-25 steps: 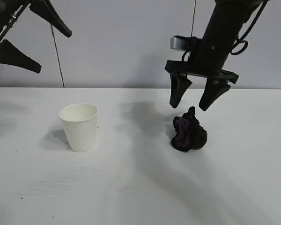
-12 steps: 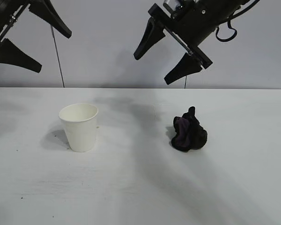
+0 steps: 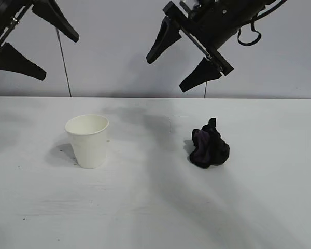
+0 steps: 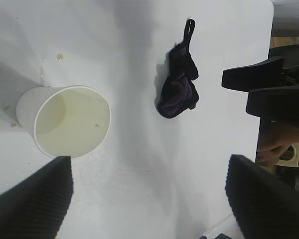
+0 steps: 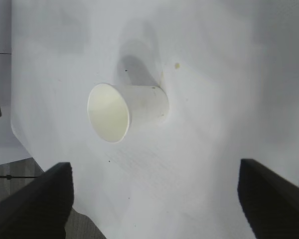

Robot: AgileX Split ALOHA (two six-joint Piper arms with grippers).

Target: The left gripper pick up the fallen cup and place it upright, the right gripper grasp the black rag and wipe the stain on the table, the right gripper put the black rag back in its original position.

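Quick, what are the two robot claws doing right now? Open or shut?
Left gripper: open, holding nothing, up high at the left above the table.
Right gripper: open, holding nothing, raised above the black rag.

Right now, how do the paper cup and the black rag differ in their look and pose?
The paper cup is white, smooth and rigid; the black rag is dark with purple folds, soft and crumpled. The cup stands upright, mouth open upward; the rag lies bunched in a heap. Both rest on the table, untouched by any gripper.
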